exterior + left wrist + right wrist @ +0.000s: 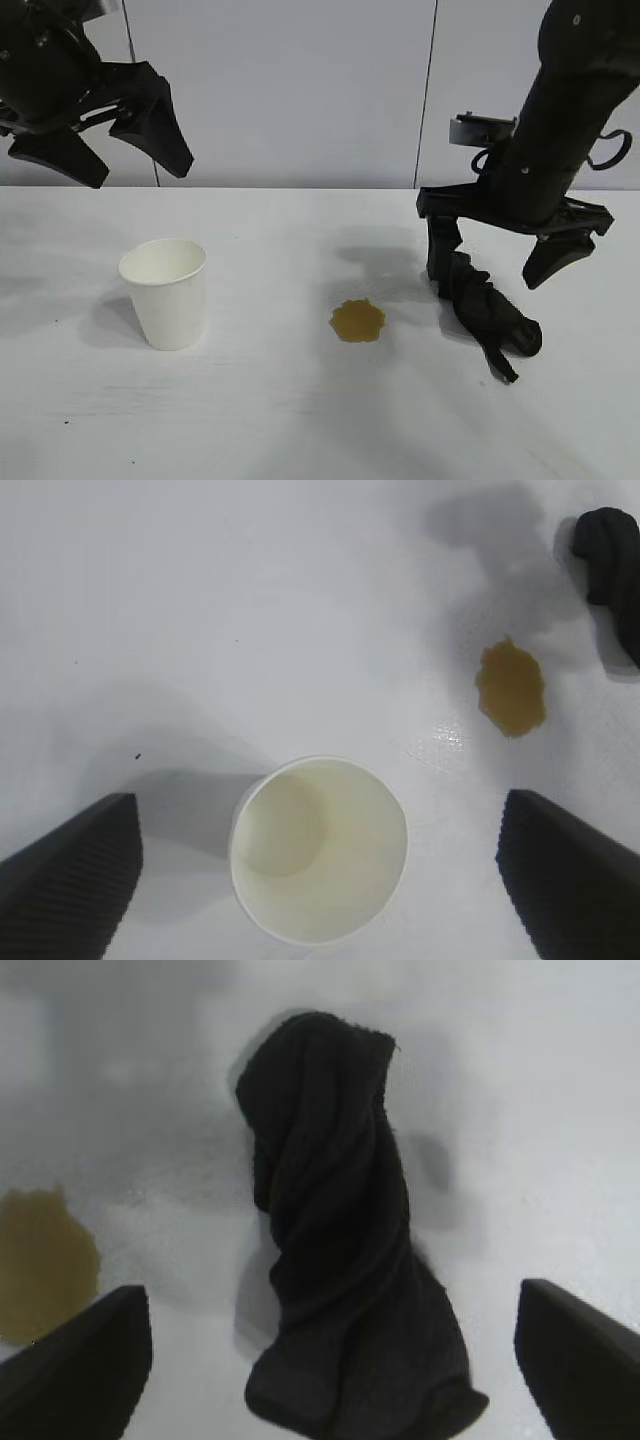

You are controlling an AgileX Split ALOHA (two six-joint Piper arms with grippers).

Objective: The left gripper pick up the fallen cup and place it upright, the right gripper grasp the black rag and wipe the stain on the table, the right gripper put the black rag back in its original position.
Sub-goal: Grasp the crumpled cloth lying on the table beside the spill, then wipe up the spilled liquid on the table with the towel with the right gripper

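On the table (300,420) we log: cup (165,292) upright at nine o'clock of stain (357,320); left claw (100,140) released, raised; right claw (497,262) spread over black rag (490,310).

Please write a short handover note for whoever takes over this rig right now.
Left claw: open, raised above the table, over the cup.
Right claw: open, lowered over the black rag, fingers either side of it, not closed.
Cup: upright on the left side of the table, empty.
Stain: unwiped, between cup and rag.
Done: cup stands upright.
Left: grasp the rag, wipe the stain, return the rag to its place.
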